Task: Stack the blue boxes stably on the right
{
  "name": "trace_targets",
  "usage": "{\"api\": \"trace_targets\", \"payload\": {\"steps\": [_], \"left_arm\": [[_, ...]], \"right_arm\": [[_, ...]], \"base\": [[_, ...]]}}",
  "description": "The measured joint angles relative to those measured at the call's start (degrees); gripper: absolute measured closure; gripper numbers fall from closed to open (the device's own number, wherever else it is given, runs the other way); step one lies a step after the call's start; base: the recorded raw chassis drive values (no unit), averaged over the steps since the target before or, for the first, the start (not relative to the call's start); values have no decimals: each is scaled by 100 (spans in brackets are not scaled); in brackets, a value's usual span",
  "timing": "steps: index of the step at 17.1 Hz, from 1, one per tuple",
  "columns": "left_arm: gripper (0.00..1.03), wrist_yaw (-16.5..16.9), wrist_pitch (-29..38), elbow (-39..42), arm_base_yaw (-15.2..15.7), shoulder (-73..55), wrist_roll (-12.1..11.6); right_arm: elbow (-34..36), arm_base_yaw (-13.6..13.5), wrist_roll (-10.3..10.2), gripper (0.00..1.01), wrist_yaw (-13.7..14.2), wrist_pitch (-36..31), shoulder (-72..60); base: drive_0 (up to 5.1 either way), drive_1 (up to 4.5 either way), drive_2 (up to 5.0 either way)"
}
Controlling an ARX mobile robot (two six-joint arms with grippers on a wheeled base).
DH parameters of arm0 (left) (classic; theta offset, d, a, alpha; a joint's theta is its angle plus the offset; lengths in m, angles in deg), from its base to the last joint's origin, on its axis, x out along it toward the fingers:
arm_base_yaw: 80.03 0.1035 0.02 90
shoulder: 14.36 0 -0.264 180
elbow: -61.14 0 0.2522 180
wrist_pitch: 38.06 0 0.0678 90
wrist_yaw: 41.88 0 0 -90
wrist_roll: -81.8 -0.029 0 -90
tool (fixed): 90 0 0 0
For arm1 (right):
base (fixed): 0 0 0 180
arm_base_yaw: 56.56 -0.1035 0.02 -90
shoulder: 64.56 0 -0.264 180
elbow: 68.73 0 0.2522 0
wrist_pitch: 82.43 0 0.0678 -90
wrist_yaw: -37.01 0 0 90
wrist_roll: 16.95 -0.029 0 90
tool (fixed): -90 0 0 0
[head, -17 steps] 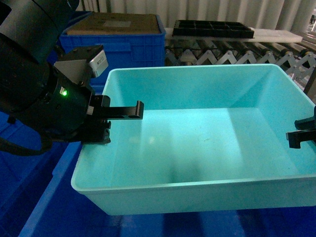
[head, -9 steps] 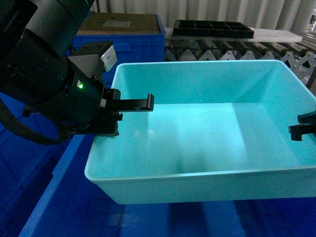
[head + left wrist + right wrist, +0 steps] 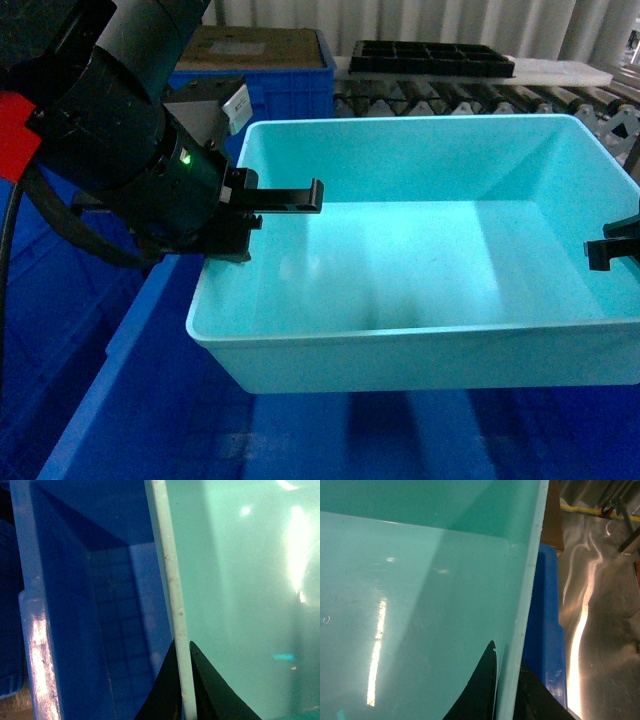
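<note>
One light turquoise blue box [image 3: 430, 260] hangs level in the air above a royal-blue ribbed crate [image 3: 130, 400], held by both arms. My left gripper [image 3: 245, 215] is shut on its left wall, one finger inside and one outside. In the left wrist view the pale rim [image 3: 170, 570] runs up between the closed fingers of the left gripper [image 3: 182, 650]. My right gripper [image 3: 625, 245] clamps the right wall at the frame's edge. The right wrist view shows the right gripper [image 3: 507, 662] pinching that wall, with the blue box's glossy inside [image 3: 420, 580] to its left. The box is empty.
A royal-blue crate [image 3: 270, 80] with a cardboard sheet on top stands at the back left. A black compartment tray [image 3: 430, 58] lies on a roller conveyor [image 3: 480, 105] behind. Another blue crate edge [image 3: 545, 630] and shiny metal floor [image 3: 600, 605] lie right of the box.
The blue box has moved to the right and risen a little, carried by both grippers. Both grips have stayed shut on its walls.
</note>
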Motion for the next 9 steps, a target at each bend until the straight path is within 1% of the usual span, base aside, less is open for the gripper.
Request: {"api": "trace_targets", "payload": {"steps": [3,9], "left_arm": [[101,-68,-48,-37,0,-46,-15],[101,-68,-44,-37,0,-48,-15]], "right_arm": [[-35,-4,17,95,35,-120,-85],[-35,-4,28,95,48,-133,-96]], "base": [[0,0,0],[0,0,0]]}}
